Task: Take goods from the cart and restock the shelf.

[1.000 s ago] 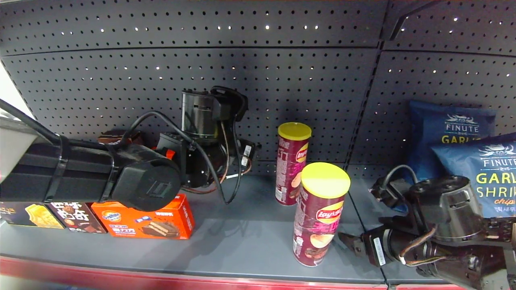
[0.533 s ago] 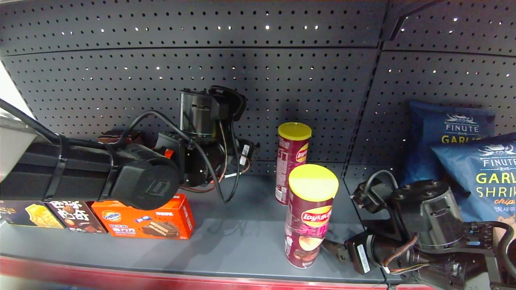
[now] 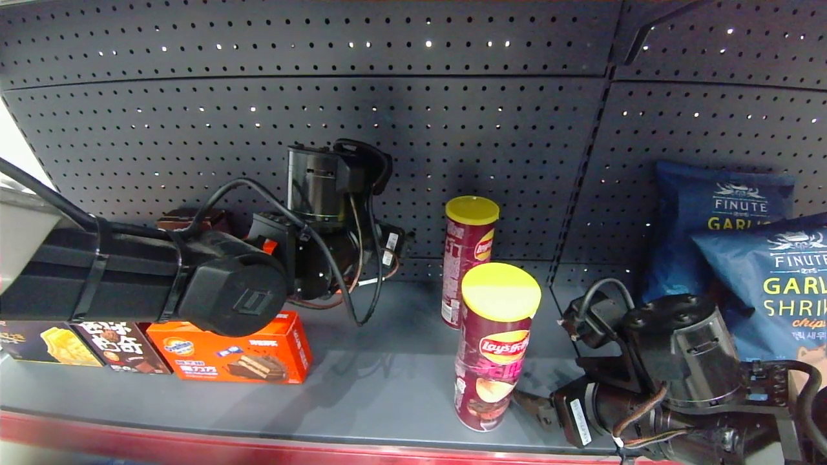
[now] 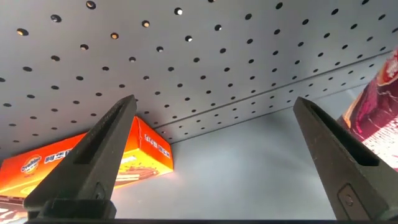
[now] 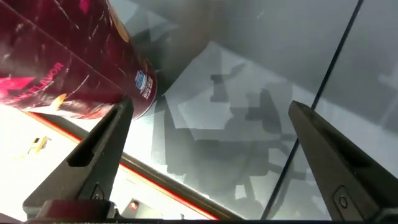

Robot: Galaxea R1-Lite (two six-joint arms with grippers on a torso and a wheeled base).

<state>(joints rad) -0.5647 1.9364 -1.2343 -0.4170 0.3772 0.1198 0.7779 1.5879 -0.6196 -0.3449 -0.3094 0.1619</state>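
Front chip can point(image 3: 494, 349) stood upright; right gripper point(image 3: 526, 405), spread and empty, just right of its base. Left gripper point(image 4: 214, 106), also spread, well apart to its left.

An orange snack box point(image 3: 239, 355) sat just beside two dark boxes point(image 3: 116, 352) on the left; two blue chip bags point(image 3: 785, 284) leaned far right.

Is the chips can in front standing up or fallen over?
Standing up: the front can rests on its base on the shelf, yellow lid on top.
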